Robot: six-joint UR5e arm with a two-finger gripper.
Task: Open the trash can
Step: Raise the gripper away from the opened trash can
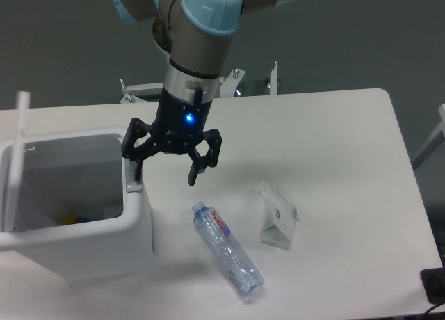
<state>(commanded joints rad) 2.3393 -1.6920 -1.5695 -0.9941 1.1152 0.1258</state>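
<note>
The white boxy trash can stands at the table's left front. Its flat lid stands swung up on the left side, so the inside shows, with something yellow and blue at the bottom. My gripper points down just right of the can and is open and empty. Its left finger is at the can's right rim, by a small tab. I cannot tell whether it touches. Its right finger hangs over the bare table.
A clear plastic bottle lies on the table right of the can. A crumpled white packet lies further right. Metal brackets stand at the table's back edge. A black object sits at the bottom right corner.
</note>
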